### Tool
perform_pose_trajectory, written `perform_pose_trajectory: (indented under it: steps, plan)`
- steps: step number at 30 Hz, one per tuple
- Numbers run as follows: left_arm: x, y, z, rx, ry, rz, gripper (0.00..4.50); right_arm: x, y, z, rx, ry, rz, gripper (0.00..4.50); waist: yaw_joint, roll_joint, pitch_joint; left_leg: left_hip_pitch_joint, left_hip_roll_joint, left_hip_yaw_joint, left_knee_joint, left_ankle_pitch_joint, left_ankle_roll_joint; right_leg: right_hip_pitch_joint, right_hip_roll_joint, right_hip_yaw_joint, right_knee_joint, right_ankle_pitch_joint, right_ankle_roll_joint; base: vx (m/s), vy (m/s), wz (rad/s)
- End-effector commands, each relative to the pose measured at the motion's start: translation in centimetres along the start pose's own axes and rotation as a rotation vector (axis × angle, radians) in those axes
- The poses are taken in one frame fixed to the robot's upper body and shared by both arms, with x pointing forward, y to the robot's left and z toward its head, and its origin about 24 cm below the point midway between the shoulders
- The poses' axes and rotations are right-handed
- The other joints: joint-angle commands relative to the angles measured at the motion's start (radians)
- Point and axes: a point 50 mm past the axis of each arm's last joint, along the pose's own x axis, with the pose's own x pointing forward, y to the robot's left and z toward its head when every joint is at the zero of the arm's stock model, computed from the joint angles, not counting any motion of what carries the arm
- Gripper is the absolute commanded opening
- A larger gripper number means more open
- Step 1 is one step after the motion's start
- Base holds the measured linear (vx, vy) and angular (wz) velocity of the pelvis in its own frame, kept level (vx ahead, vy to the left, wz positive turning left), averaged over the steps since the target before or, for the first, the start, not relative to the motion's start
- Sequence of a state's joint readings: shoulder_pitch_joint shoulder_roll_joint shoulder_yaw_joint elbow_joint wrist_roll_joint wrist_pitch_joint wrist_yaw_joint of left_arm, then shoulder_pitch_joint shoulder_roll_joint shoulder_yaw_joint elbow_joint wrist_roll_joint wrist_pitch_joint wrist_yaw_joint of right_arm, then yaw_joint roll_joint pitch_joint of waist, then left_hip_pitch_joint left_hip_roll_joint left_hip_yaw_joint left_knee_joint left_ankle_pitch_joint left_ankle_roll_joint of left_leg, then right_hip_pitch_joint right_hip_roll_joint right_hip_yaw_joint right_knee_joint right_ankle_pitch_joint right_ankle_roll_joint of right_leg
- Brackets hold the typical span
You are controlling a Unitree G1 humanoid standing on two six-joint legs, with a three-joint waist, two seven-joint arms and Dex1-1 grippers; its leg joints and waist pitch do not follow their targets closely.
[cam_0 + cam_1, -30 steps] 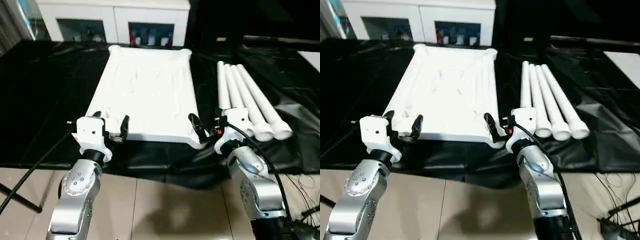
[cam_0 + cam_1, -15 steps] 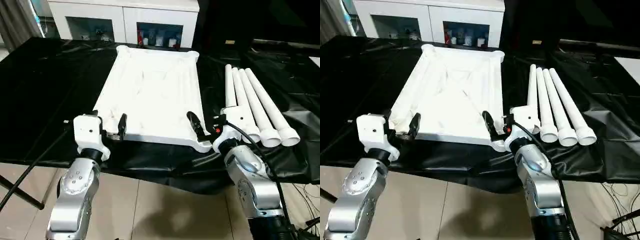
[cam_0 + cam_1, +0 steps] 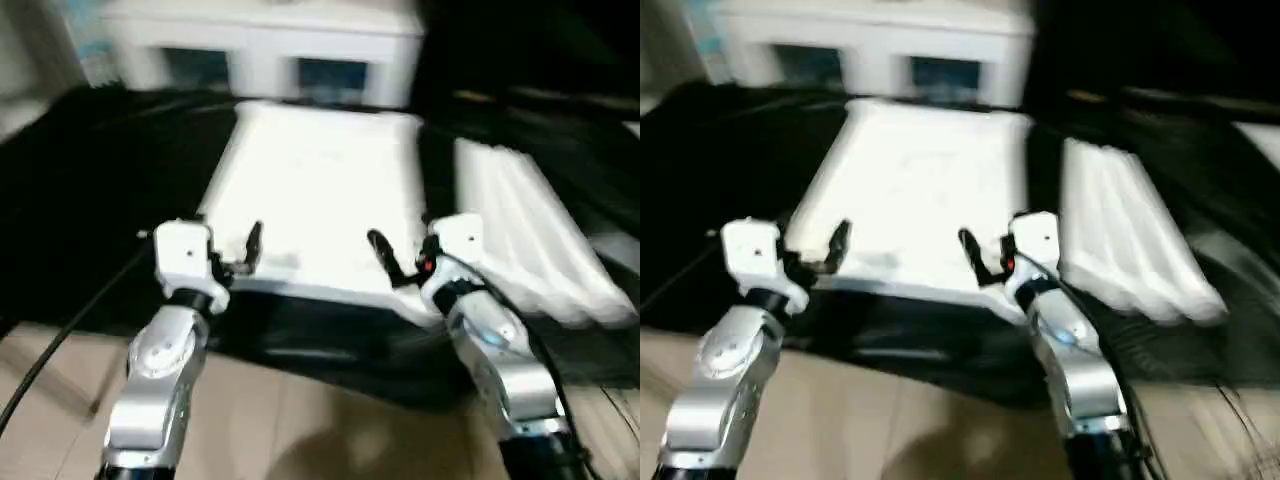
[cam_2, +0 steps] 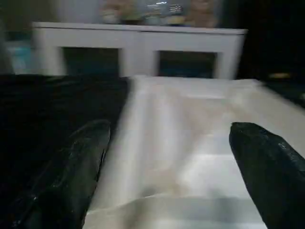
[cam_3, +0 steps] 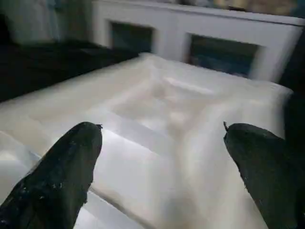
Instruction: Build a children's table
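Observation:
The children's table top lies upside down and white on the black sheet, its ribs faint in the blur. Its white tube legs lie side by side to the right of it. My left gripper is open at the top's near left corner, with nothing between its fingers. My right gripper is open at the near right corner, also holding nothing. In the left wrist view the two black fingers straddle the top's near left edge. The right wrist fingers stand wide apart over the ribbed underside.
A black sheet covers the low work surface. A white cabinet with glass doors stands behind the table top. Tiled floor lies under my forearms. A black cable trails from my left arm.
The whole picture has shifted and blurred as the head camera moved. Both grippers remain open at the top's near edge, and the table top and legs lie where they were.

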State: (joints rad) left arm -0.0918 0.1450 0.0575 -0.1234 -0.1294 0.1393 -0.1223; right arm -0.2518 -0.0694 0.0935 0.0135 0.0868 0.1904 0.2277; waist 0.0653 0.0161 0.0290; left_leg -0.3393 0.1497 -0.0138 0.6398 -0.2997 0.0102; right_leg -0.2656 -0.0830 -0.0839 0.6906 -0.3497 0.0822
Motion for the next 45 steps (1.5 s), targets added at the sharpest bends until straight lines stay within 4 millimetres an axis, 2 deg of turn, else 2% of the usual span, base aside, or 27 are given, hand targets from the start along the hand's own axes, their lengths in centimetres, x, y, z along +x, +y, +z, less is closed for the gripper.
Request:
perform_pose_trajectory:
  steps: [1,2,4,5,7,8,10,11,12,13,14,16,17,18,19,20,22,24,25,26,27,28,30,31,34,38,45]
  plan:
    - [0.4,-0.9,0.4,-0.014,-0.02,-0.03,4.48,-0.4,-0.9,-0.3,0.067,0.005,-0.042,4.5,-0.052,0.018,-0.067,0.183,0.149,-0.113,-0.077,0.607,0.565,-0.162,-0.008,0.027,0.057,-0.127,-0.036,-0.065,-0.134,0.02]
    - [0.4,-0.9,0.4,-0.014,-0.02,-0.03,4.48,-0.4,-0.9,-0.3,0.067,0.005,-0.042,4.5,-0.044,0.015,-0.054,0.145,0.14,-0.083,-0.099,0.49,0.494,-0.153,-0.019,0.038,0.068,-0.048,-0.041,-0.065,-0.134,0.02]
    - [0.4,-0.8,0.4,-0.009,-0.019,-0.03,4.48,-0.4,-1.1,-0.2,0.06,0.001,-0.046,4.5,-0.02,-0.036,-0.017,0.082,0.046,0.027,-0.131,0.067,0.298,-0.096,-0.024,0.085,-0.063,0.114,-0.102,-0.027,-0.105,0.04]
    - [0.3,-0.8,0.4,-0.01,-0.018,-0.032,4.48,-0.4,-1.1,-0.2,0.068,0.002,-0.044,4.5,0.027,-0.071,-0.005,0.045,-0.087,0.12,0.002,-0.093,0.182,-0.02,-0.072,0.2,-0.187,-0.203,-0.106,0.023,-0.093,0.17]
    - [0.3,-0.9,0.3,-0.009,-0.015,-0.041,4.48,-0.5,-1.3,-0.2,0.062,0.0,-0.059,4.5,0.041,-0.073,-0.023,-0.04,-0.071,0.086,0.096,0.04,0.053,0.062,-0.089,0.242,-0.176,-0.299,-0.137,0.072,-0.071,0.17]
    - [0.3,-0.9,0.2,-0.01,-0.013,-0.049,4.48,-0.9,-1.4,-0.1,0.089,-0.003,-0.061,4.5,0.035,-0.065,-0.002,0.001,-0.08,0.11,0.089,-0.028,-0.049,0.036,-0.021,0.316,-0.196,-0.306,-0.254,0.073,-0.059,0.13]
    - [0.3,-1.0,0.1,-0.012,-0.01,-0.056,4.48,-1.1,-1.5,-0.1,0.085,-0.003,-0.065,4.5,0.068,-0.009,0.001,0.026,-0.033,0.091,0.008,-0.024,-0.108,0.023,0.039,0.343,-0.207,-0.261,-0.255,0.081,-0.029,-0.17]
    - [0.3,-1.1,0.0,-0.015,-0.004,-0.07,4.48,-1.5,-1.6,0.0,0.08,-0.005,-0.07,4.5,0.056,0.043,-0.014,0.091,0.017,0.078,-0.085,-0.047,-0.143,-0.023,0.101,0.268,-0.165,-0.213,-0.12,0.09,-0.008,-0.32]
    - [0.3,-1.1,0.0,-0.015,-0.004,-0.07,4.48,-1.6,-1.6,0.0,0.08,-0.005,-0.07,4.5,0.056,0.043,-0.014,0.091,0.017,0.078,-0.085,-0.047,-0.143,-0.023,0.101,0.268,-0.165,-0.213,-0.12,0.072,0.075,-0.5]
    - [0.3,-1.2,-0.1,-0.016,0.0,-0.082,4.48,-1.8,-1.6,0.1,0.077,-0.007,-0.072,4.5,0.021,0.054,-0.031,0.186,0.171,-0.004,-0.16,-0.221,-0.093,-0.144,0.063,0.148,0.014,-0.216,-0.059,0.099,0.068,-0.51]
    - [0.3,-1.3,-0.2,-0.017,0.004,-0.092,4.48,-2.1,-1.7,0.2,0.071,-0.007,-0.076,4.5,0.034,0.05,-0.058,0.206,0.196,0.017,-0.144,-0.153,-0.076,-0.184,0.023,0.073,0.081,-0.07,-0.031,0.099,0.068,-0.51]
    - [0.4,-1.6,-0.3,-0.016,0.008,-0.113,4.48,-2.5,-1.8,0.2,0.066,-0.004,-0.086,4.5,0.02,0.033,-0.044,0.151,0.133,0.154,-0.172,-0.044,-0.075,-0.2,0.006,-0.005,0.058,0.159,-0.08,0.127,0.033,-0.48]
    - [0.4,-1.6,-0.4,-0.016,0.009,-0.118,4.48,-2.6,-1.9,0.3,0.069,-0.007,-0.092,4.5,0.004,0.009,-0.029,0.152,0.116,0.211,-0.185,-0.123,-0.065,-0.187,-0.012,-0.009,0.0,0.236,-0.148,0.131,0.03,-0.52]
    - [0.4,-1.7,-0.4,-0.018,0.01,-0.126,4.48,-2.6,-2.0,0.4,0.054,-0.006,-0.099,4.5,0.004,0.009,-0.029,0.152,0.116,0.211,-0.185,-0.123,-0.065,-0.187,-0.012,-0.009,0.0,0.236,-0.148,0.16,-0.046,-0.62]
    - [0.5,-1.8,-0.4,-0.019,0.01,-0.128,4.48,-2.6,-2.0,0.5,0.041,-0.007,-0.099,4.5,0.001,-0.046,-0.041,0.114,0.023,0.219,-0.13,-0.21,-0.001,-0.106,-0.042,0.053,-0.084,0.216,-0.179,0.143,-0.102,-0.33]
    - [0.5,-1.8,-0.4,-0.019,0.01,-0.13,4.48,-2.6,-2.0,0.5,0.041,-0.005,-0.098,4.5,0.038,-0.069,-0.055,0.02,-0.053,0.169,0.066,-0.139,0.069,0.013,-0.189,0.204,-0.205,-0.36,-0.272,0.143,-0.102,-0.33]
    - [0.5,-1.8,-0.4,-0.02,0.009,-0.131,4.48,-2.5,-1.9,0.5,0.043,0.0,-0.1,4.5,0.03,-0.062,-0.063,-0.087,-0.04,0.11,0.12,0.046,0.004,0.061,-0.171,0.177,-0.149,-0.154,-0.311,0.176,-0.082,-0.14]
    - [0.6,-1.7,-0.3,-0.034,0.003,-0.138,4.48,-2.3,-1.8,0.6,0.029,0.012,-0.08,4.5,0.018,-0.043,-0.049,-0.085,-0.024,0.098,0.118,0.123,-0.039,0.022,-0.171,0.138,-0.166,-0.043,-0.368,0.159,-0.052,-0.14]
    - [0.5,-1.7,-0.3,-0.056,0.001,-0.15,4.48,-2.1,-1.6,0.9,-0.004,0.007,-0.048,4.5,0.016,-0.012,-0.036,-0.074,0.006,0.104,0.016,0.256,-0.022,-0.025,-0.106,0.048,-0.182,-0.082,-0.365,0.134,0.011,-0.03]
    - [0.5,-1.7,-0.3,-0.066,0.004,-0.157,4.48,-2.1,-1.6,1.0,-0.019,0.004,-0.031,4.5,0.015,0.046,-0.041,-0.053,0.045,0.096,-0.08,0.246,0.015,-0.024,-0.034,0.01,-0.157,-0.061,-0.278,0.134,0.011,-0.03]
    - [0.4,-1.8,-0.2,-0.052,0.001,-0.196,4.48,-2.0,-1.5,1.0,-0.024,0.012,0.002,4.5,-0.016,0.049,-0.022,-0.056,0.082,0.068,-0.11,0.105,0.039,-0.048,0.008,0.0,-0.116,-0.036,-0.227,0.158,0.086,-0.16]
    - [0.3,-1.8,-0.2,-0.04,0.001,-0.225,4.48,-2.0,-1.4,1.1,-0.025,0.02,0.023,4.5,-0.034,0.055,-0.058,0.01,0.133,0.019,-0.087,0.159,0.138,-0.083,0.01,0.013,-0.043,0.092,-0.191,0.156,0.084,-0.12]
    - [-0.1,-2.0,-0.1,0.011,-0.005,-0.33,4.48,-2.1,-0.9,1.4,-0.034,0.034,0.167,4.5,-0.033,0.048,-0.069,0.026,0.139,0.007,-0.055,0.388,0.23,-0.109,-0.019,0.04,-0.039,0.231,-0.187,0.137,0.06,-0.04]
    - [-0.4,-2.0,-0.1,0.027,0.013,-0.423,4.48,-2.3,-0.8,1.9,-0.04,0.032,0.282,4.5,-0.014,0.027,-0.076,0.013,0.107,0.028,-0.01,0.773,0.263,-0.116,-0.056,0.083,-0.054,0.437,-0.172,0.06,0.042,-0.02]
    - [-0.5,-1.9,0.2,0.043,0.033,-0.537,4.48,-2.6,-1.0,2.5,-0.035,0.032,0.4,4.5,0.017,-0.001,-0.072,-0.069,0.029,0.1,-0.029,0.492,0.138,-0.049,-0.07,0.095,-0.058,0.664,-0.178,0.02,0.014,-0.01]
    - [-0.4,-1.6,0.2,0.07,0.072,-0.631,4.48,-2.7,-1.3,3.2,-0.038,0.017,0.485,4.5,0.013,0.015,-0.037,-0.03,0.076,0.112,-0.093,-0.117,-0.012,-0.065,-0.061,0.087,-0.108,0.113,-0.283,-0.043,-0.02,0.01]
    - [-1.4,-1.2,-1.1,0.09,0.343,-1.028,4.3,-3.9,-3.0,3.2,-0.21,0.132,0.742,4.5,0.027,0.008,-0.011,0.003,0.074,0.126,-0.114,-0.336,-0.096,-0.088,-0.085,0.106,-0.164,-0.436,-0.207,-0.067,0.0,0.01]
